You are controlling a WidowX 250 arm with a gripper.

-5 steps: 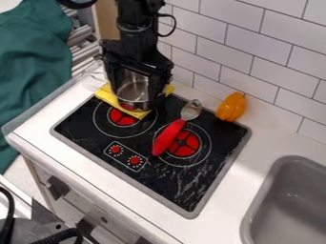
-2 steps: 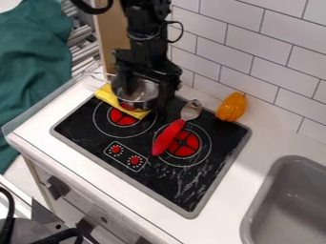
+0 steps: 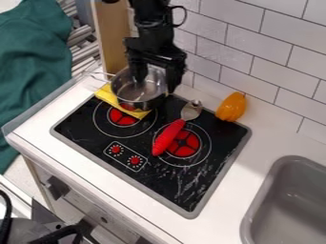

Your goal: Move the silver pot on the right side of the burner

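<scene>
yellow cloth [image 3: 109,97]: being partly overlapped by silver pot [image 3: 141,103], stove's rear left
gripper [image 3: 155,86]: being held spread over silver pot, nothing being clenched; grasp apparently being set up, rim pinch then rightward carry being called for
red-handled spoon [image 3: 168,137]: right burner [image 3: 187,146] being crossed, placement possibly being obstructed

White bench [image 3: 258,143], backed by a wall of white rectangular tiles [image 3: 248,57] with dark joints. Orange bell pepper [image 3: 231,106] noted near the wall, beside the metal head of a red-handled utensil [image 3: 168,137]. Utensil lies aslant, head nearer the wall. Yellow cloth [image 3: 107,94] noted, partly hidden. Grey sink [image 3: 258,202] set into the bench at lower right. Wooden panel [image 3: 109,40] stands upright at the top. Green fabric [image 3: 35,66] hangs in folds at upper left. Dark cables [image 3: 60,233] at lower left.
</scene>
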